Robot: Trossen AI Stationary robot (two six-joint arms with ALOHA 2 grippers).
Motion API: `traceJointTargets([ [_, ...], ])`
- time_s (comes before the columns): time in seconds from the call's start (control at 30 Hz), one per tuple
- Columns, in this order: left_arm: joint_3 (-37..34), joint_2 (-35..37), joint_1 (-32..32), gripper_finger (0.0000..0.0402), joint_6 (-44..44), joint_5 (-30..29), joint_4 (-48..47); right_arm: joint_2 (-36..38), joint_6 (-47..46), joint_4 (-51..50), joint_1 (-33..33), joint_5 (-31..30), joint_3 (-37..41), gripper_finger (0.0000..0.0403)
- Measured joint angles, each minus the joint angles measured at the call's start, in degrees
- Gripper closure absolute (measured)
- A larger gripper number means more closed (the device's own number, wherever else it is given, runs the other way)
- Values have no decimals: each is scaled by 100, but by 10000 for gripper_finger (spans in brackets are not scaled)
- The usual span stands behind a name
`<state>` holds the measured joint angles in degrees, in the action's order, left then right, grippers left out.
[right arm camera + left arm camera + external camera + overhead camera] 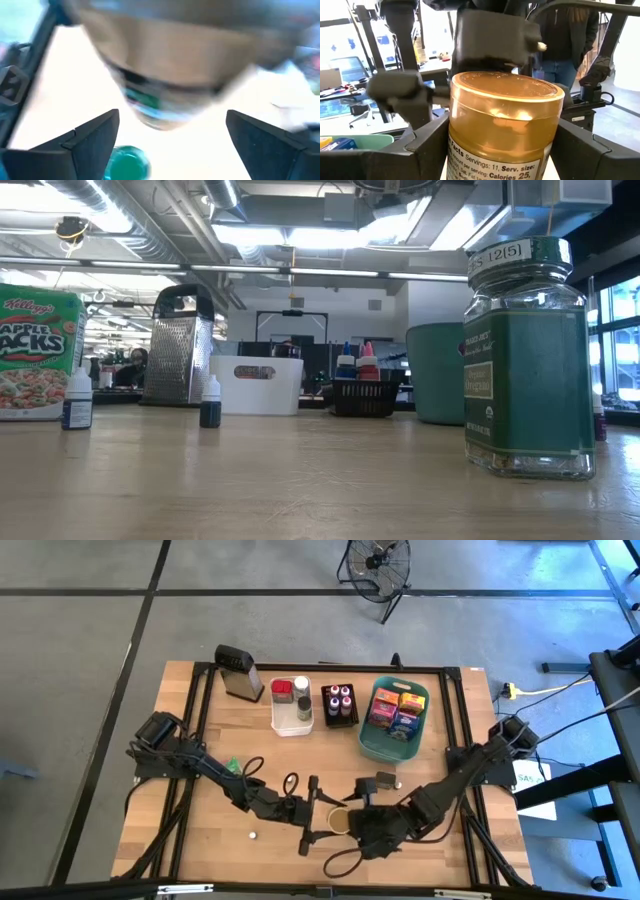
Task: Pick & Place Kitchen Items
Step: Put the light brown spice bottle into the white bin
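At the left edge of the low view, a cereal box point(35, 350) carries the brand "Kellogg's" in red script and, beneath it, big letters reading "APPLE JACKS" (the first letter of the second word is cut off by the frame). At the right of that view, a green-labelled glass jar point(527, 360) has a lid sticker reading "12[5]"; its label print is too small to read. In the left wrist view, the amber jar point(502, 125) at centre shows "Facts", "Servings: 11, Serv. size:" and "Calories 25"
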<state>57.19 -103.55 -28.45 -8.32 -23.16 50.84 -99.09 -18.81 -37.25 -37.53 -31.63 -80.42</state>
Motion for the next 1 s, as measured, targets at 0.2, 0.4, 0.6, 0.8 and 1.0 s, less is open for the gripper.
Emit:
traceJointTargets([
  [0.2, 2, 57, -36, 122, -17, -306, -151, 299, -682, -724, -265, -784, 0, 33],
  [0.4, 0, 635, -34, 122, -240, -1185, -1154, 486, -1200, -1313, -672, -1131, 0, 33],
  [0.6, 0, 1579, 137, 122, -516, -1879, -2242, 560, -1659, -1823, -1053, -1622, 0, 33],
  [0.8, -48, 2705, 666, 122, -459, -2231, -3498, 575, -1680, -1949, -1293, -1927, 0, 33],
  [1.0, -1092, 3698, 1733, 122, -29, -1981, -3448, 575, -1670, -2065, -1354, -2086, 0, 33],
])
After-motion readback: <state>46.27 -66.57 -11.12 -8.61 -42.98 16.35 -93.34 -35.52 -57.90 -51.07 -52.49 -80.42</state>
